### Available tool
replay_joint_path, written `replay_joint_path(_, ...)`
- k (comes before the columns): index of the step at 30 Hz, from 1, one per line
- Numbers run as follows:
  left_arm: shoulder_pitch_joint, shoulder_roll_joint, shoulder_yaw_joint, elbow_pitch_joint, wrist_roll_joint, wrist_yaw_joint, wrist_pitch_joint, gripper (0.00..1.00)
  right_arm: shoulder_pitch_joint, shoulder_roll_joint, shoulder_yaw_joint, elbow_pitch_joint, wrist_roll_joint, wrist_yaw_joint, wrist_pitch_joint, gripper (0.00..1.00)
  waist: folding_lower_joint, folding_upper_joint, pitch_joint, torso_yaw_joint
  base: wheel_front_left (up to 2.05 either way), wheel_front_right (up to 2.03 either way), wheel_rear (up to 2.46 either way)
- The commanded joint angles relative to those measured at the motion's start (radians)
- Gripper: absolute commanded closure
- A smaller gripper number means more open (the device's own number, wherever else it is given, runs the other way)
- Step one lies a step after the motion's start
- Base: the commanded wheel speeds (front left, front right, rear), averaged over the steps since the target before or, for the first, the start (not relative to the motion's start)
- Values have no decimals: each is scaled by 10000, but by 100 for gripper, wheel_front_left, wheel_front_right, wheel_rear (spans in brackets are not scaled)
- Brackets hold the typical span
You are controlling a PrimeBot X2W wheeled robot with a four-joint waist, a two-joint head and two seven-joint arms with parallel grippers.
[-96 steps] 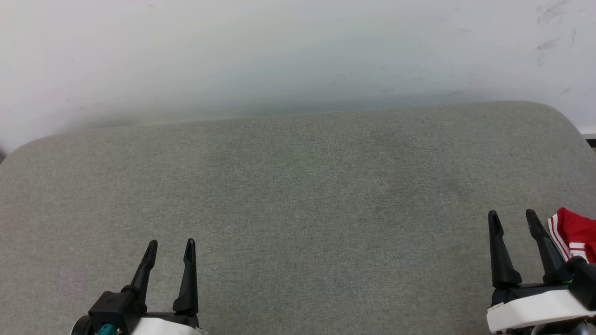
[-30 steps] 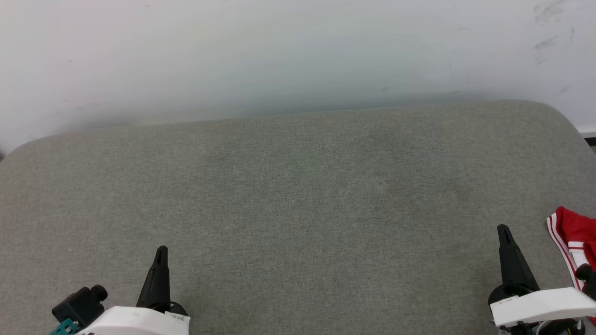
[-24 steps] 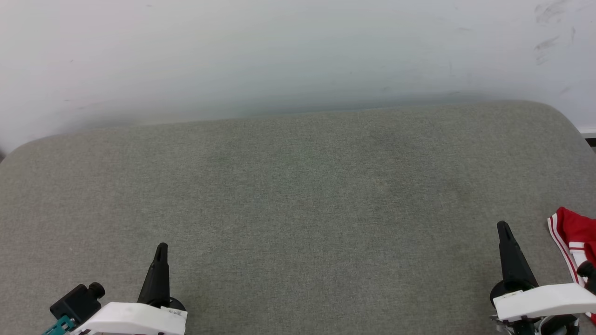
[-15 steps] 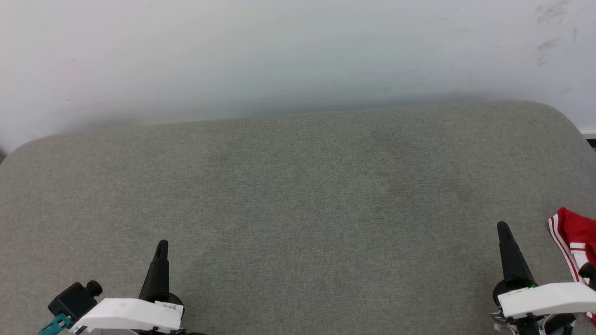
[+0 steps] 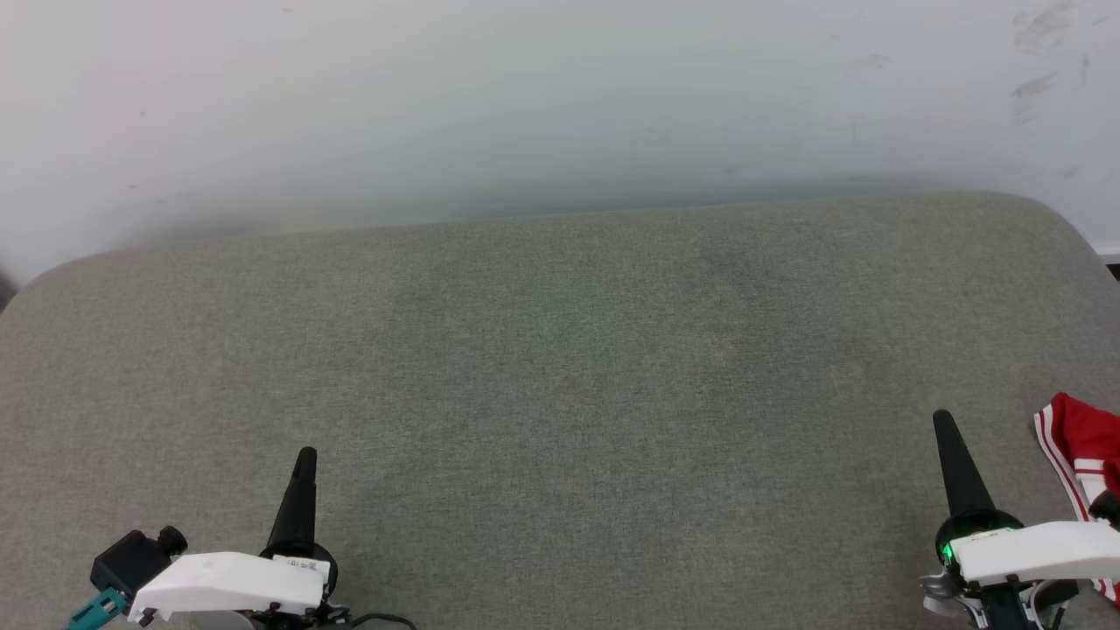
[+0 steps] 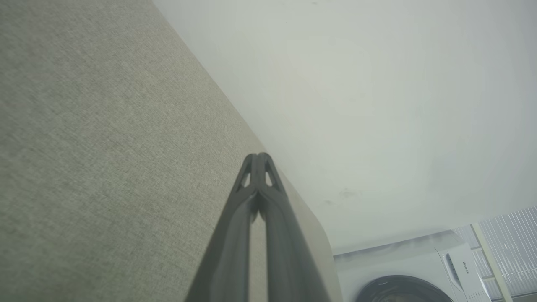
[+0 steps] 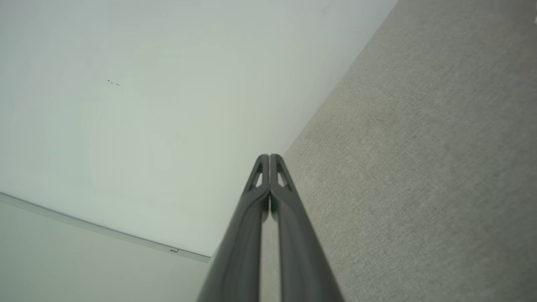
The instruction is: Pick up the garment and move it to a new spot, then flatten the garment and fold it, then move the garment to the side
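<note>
Work surface: grey padded surface [image 5: 560, 376] with 2 rounded far corners. Its far edge runs along the wall.
Wall: pale wall [image 5: 525, 96], scuffed at the upper right.
Left gripper: left gripper [image 5: 304, 457] at the lower left of the head view. Its 2 fingers are pressed together into 1 point with nothing between them, and the tip aims at the far edge.
Right gripper: right gripper [image 5: 942, 418] at the lower right. Its 2 fingers are likewise pressed together and grip nothing.
Garment: the garment [image 5: 1081, 437] is red with white stripe trim and lies bunched at the pad's right edge, just beside the right gripper on its outer side. The frame cuts it off, so it possibly touches the white wrist housing, but this is unclear.
Open room: plain grey fabric spans from gripper to gripper and on to the far edge.
Beyond a rounded pad corner, left wrist view: white washing machine [image 6: 402, 268] with a dark round door, and window blinds [image 6: 512, 247] beside it.
</note>
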Motion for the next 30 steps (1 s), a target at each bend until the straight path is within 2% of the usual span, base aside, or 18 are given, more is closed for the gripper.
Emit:
replay_joint_path(1,-278,80,56,-23,-294,-25,77,100,-260,-29,-28,-31,309,-1,66,100,0,-1,-1,6,0,0,0)
replay_joint_path(30,-687,62,232,408,-2910,-36,826,100,-592,33,-181,394,2960,-2,695,100,0,-1,-21,107,0,0,0)
